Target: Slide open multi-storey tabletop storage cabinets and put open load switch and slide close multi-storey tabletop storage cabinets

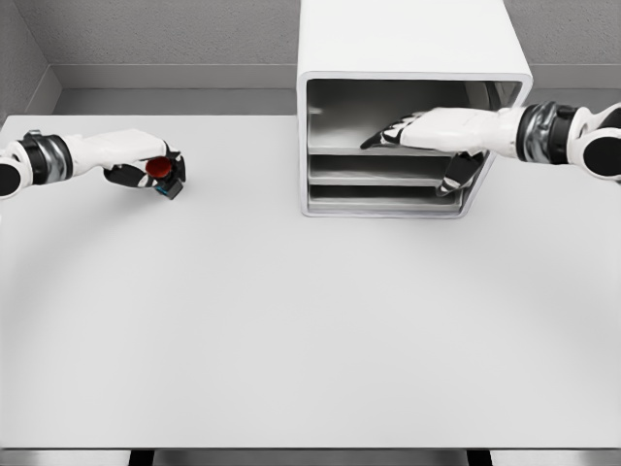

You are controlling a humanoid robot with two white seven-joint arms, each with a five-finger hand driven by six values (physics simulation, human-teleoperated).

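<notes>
Two hands apart – left hand (pixel 146 165) clamped on load switch (pixel 165 175), right hand (pixel 437 131) fingers spread at cabinet (pixel 412 58) mouth.

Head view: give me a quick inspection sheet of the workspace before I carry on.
Surface: white table, bare in front.
Job's things: white storage cabinet at table's rear, front open, shelves visible; load switch, red and dark, at left.
Clutter: nothing seen.
Hands: left hand grasps the load switch; right hand reaches into the cabinet's upper level, fingers extended.
Cables: nothing seen.
Surroundings: grey walls behind.
</notes>
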